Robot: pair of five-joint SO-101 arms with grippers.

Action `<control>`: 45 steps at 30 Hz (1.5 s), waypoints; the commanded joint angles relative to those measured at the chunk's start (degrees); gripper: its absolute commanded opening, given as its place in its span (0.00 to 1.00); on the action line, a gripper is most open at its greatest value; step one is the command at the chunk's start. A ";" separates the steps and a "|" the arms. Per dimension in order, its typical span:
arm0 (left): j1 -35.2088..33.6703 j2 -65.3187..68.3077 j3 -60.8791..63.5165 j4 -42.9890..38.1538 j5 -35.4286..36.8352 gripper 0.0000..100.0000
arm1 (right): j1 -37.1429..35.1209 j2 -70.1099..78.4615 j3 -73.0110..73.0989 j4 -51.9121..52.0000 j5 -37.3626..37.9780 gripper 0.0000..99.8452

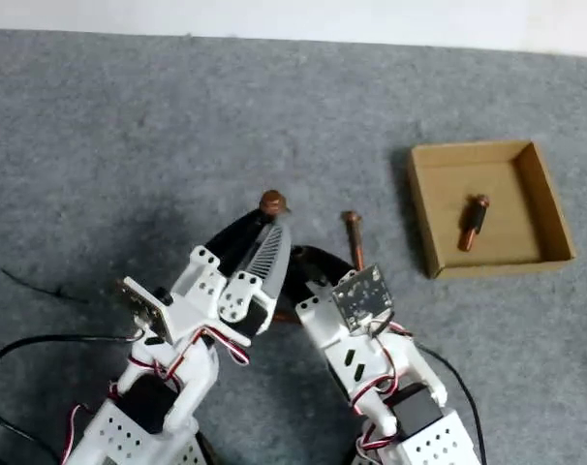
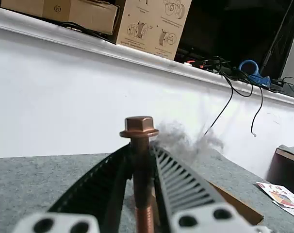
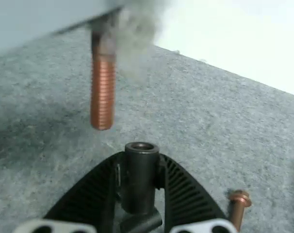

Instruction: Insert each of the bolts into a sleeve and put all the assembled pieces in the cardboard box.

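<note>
Left gripper [image 2: 139, 148] clamped on bolt [image 2: 138, 127], right gripper [image 3: 140, 158] clamped on sleeve [image 3: 141, 174]; I'd centre the thread tip over the bore, keep axes parallel, then feed slowly.

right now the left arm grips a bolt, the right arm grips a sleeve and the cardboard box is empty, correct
Not quite. The cardboard box is not empty: the high view shows one assembled piece lying inside it. The rest is right: the left gripper is shut on a bolt and the right gripper is shut on a sleeve.
</note>
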 commanded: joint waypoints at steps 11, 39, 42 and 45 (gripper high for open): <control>0.92 -0.92 0.40 0.18 5.19 0.01 | -0.75 -0.40 7.78 -6.20 0.70 0.01; -1.98 -0.92 0.22 -0.09 5.45 0.01 | -5.76 -0.48 7.78 -9.80 7.91 0.01; -2.95 -0.92 -0.31 -1.14 5.45 0.01 | -6.99 -0.48 7.78 -9.63 8.09 0.01; -5.05 -0.92 0.22 -5.36 5.45 0.01 | -6.99 -0.48 7.78 -9.63 8.18 0.01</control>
